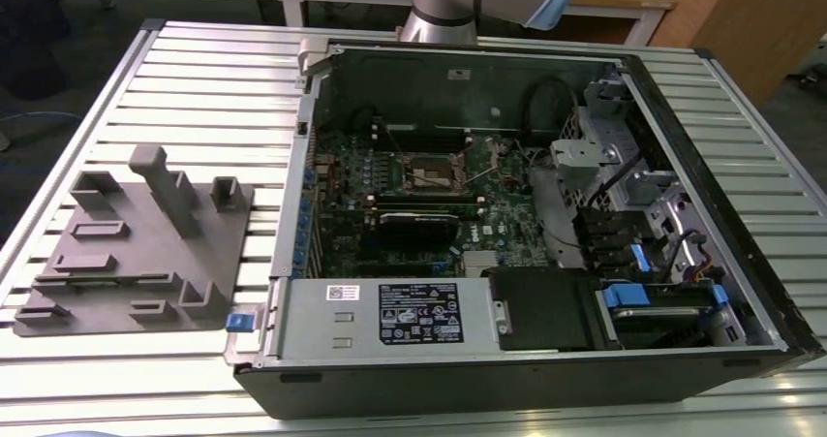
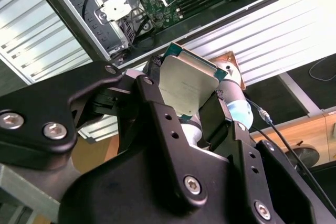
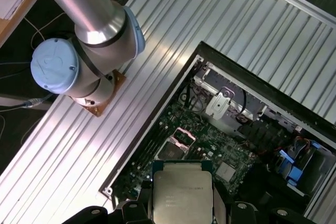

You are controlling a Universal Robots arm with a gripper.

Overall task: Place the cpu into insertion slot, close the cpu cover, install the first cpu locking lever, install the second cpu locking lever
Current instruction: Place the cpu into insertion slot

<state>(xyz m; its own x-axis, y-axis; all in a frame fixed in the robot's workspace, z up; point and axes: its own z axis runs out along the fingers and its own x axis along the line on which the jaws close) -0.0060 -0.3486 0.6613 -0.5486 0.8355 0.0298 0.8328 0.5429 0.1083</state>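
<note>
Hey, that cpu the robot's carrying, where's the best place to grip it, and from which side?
Pinch two opposite edges, coming from the metal-top side. The cpu is a thin flat square, so its edges suit a pinch best; the hand holds it that way now, metal top towards the wrist.

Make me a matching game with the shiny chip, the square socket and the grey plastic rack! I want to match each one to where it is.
Things:
1. chip
2. socket
3. grey rack

Places:
a. lying on the slatted table, to the exterior view's left of the computer case
b. gripped in the pincer, up in the air
c. on the green board inside the computer case

Pairs: 1-b, 2-c, 3-a.
</note>
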